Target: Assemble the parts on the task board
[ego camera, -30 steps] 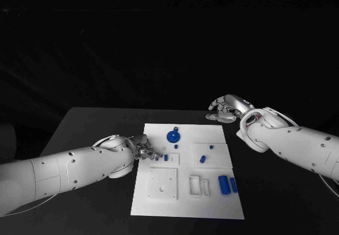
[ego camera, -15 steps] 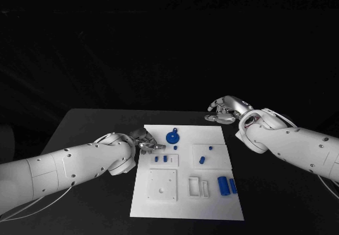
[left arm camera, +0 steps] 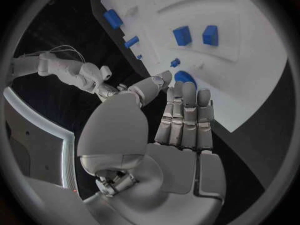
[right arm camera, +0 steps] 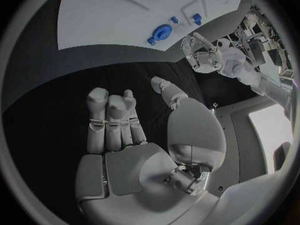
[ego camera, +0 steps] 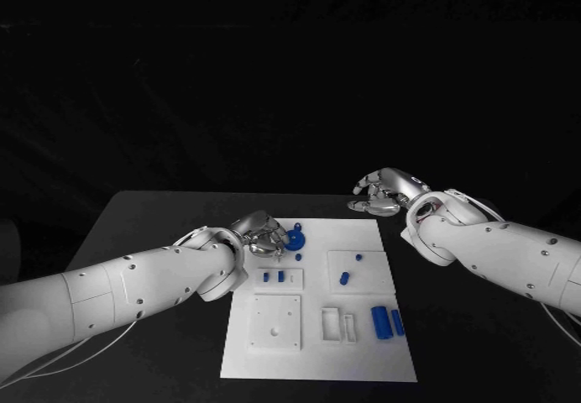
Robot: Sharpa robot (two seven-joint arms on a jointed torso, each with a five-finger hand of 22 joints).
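Nearest on the task board (ego camera: 363,353), a flat matte white plate on the black table (ego camera: 158,218): a square raised white block (ego camera: 276,321) w/ a small hole, next to it narrow slotted white frames (ego camera: 339,323), then two smooth blue cylinders (ego camera: 388,321) lying side by side near the right edge. Mid board: two small blue pegs (ego camera: 274,275) in a shallow rectangular recess, and an oblong blue part (ego camera: 344,277) w/ a tiny blue stud (ego camera: 359,255) beyond it on a second raised pad. Farther: round blue disc part (ego camera: 295,240) w/ a small blue knob just behind it. Left hand (ego camera: 258,236), silver & segmented, sits at the board's left edge just beside the disc; in the left wrist view its fingers (left arm camera: 184,115) lie straight and pressed together, thumb apart, nothing held; contact w/ the disc can't be told. Farthest: right hand (ego camera: 385,190) over bare table past the board's far right corner, fingers (right arm camera: 112,120) loosely curled, palm empty, well apart from the parts.
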